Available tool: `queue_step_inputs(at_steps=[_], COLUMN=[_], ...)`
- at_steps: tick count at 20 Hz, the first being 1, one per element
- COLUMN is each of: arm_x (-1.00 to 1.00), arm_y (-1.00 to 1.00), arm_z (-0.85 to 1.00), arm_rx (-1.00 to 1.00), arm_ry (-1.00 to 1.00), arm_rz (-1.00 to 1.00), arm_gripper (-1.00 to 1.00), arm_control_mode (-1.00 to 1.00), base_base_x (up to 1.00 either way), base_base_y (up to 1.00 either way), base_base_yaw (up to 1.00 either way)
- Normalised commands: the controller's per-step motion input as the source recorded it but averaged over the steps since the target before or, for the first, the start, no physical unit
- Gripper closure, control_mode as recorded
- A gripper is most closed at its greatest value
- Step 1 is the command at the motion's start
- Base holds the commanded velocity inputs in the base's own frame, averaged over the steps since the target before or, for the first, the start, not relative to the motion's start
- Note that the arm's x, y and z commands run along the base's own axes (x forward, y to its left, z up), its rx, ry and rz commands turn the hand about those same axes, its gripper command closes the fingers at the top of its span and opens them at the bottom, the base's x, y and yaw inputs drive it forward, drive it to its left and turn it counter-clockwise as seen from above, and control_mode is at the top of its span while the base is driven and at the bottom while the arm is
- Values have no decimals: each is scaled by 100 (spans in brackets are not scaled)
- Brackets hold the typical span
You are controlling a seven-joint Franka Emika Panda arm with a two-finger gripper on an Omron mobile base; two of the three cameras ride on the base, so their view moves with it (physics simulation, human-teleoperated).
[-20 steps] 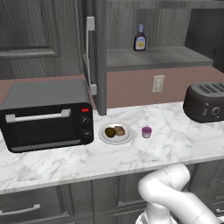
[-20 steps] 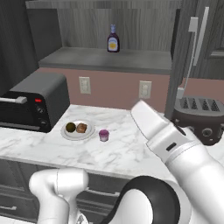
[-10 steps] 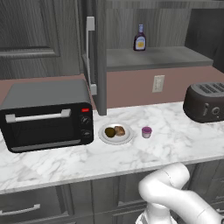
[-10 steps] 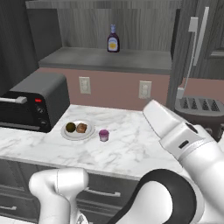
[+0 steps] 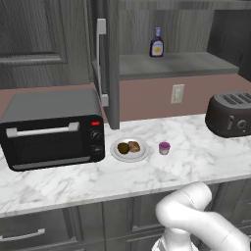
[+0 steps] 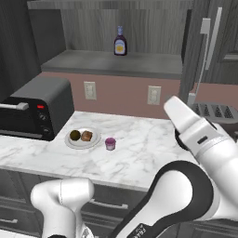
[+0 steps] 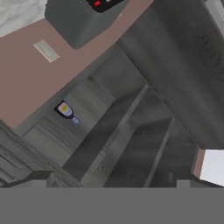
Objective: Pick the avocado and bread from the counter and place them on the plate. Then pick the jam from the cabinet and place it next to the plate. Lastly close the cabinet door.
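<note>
Fingers spread wide, nothing between them, touching nothing. The avocado [image 5: 123, 147] and bread [image 5: 134, 146] sit together on the plate [image 5: 129, 156], jam [image 5: 164, 147] just beside it on the counter [image 5: 196, 152]. The cabinet door [image 5: 111, 63] stands open, dark bottle [image 5: 156, 42] on the shelf. Since a moment ago, the arm has swung rightward toward the toaster [image 6: 214, 113]; everything on the counter stays put.

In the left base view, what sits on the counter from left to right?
Toaster oven → plate carrying the avocado then the bread → jam → toaster.
</note>
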Motion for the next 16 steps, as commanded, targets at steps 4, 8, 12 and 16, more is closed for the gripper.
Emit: queue_step_inputs(at_steps=[4, 8, 12, 16], arm_x=[44, 31, 34, 18], arm_y=[-18, -38, -44, -42], arm_z=[-3, 0, 0, 0], arm_rx=[0, 4, 6, 7], arm_ry=[5, 3, 3, 0], arm_rz=[-1, 0, 0, 0], arm_gripper=[-100, -100, -100, -100], arm_control_mode=[-100, -100, -100, -100], base_base_x=[0, 0, 0, 0], base_base_y=[0, 0, 0, 0], base_base_yaw=[0, 0, 0, 0])
